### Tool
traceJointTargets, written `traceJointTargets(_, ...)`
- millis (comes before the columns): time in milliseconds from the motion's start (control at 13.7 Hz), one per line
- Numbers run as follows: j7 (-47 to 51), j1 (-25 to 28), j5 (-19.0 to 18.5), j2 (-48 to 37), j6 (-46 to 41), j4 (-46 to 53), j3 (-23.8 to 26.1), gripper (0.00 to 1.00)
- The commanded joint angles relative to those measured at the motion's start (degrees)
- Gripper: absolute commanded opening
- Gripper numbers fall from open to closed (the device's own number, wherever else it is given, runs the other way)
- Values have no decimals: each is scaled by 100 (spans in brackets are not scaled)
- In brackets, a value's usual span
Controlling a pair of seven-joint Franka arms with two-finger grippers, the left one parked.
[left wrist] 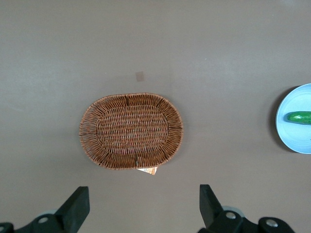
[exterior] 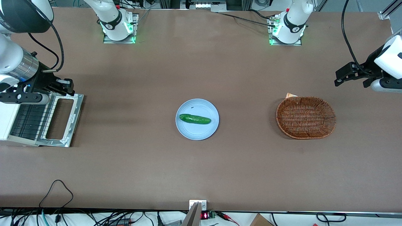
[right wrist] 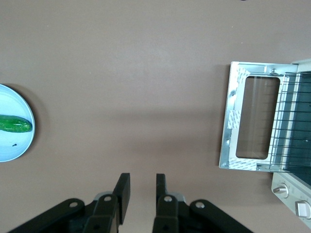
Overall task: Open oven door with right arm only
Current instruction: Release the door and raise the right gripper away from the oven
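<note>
Place: a robotics lab, staged with kitchen props.
Mounts: white jointed robot arms (exterior: 114, 22) were bolted to metal plates lit green on a wide brown tabletop (exterior: 201, 163).
Wiring: black cables (exterior: 56, 194) and a small red-lit electronic display (exterior: 204, 215) ran along the tabletop's edge.
Props: a small white toaster oven (exterior: 6, 121), a pale blue round plate (exterior: 197, 131) and an oval brown wicker basket (exterior: 306, 117) stood well apart.

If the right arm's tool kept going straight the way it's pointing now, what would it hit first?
Probably just bare table. The tool points down at open tabletop, fingers nearly closed and holding nothing, beside the opened oven door and not over it.
</note>
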Motion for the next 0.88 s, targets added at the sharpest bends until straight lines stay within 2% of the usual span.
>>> traceJointTargets(0, -140, 43, 115, -26, -187, 98, -64, 57)
traceJointTargets(73, -140, 43, 106, -26, -205, 106, -64, 74)
traceJointTargets(146, -132, 52, 106, -52, -213, 106, -56, 98)
traceJointTargets(803, -149, 52, 115, -44, -318, 334, -47, 100)
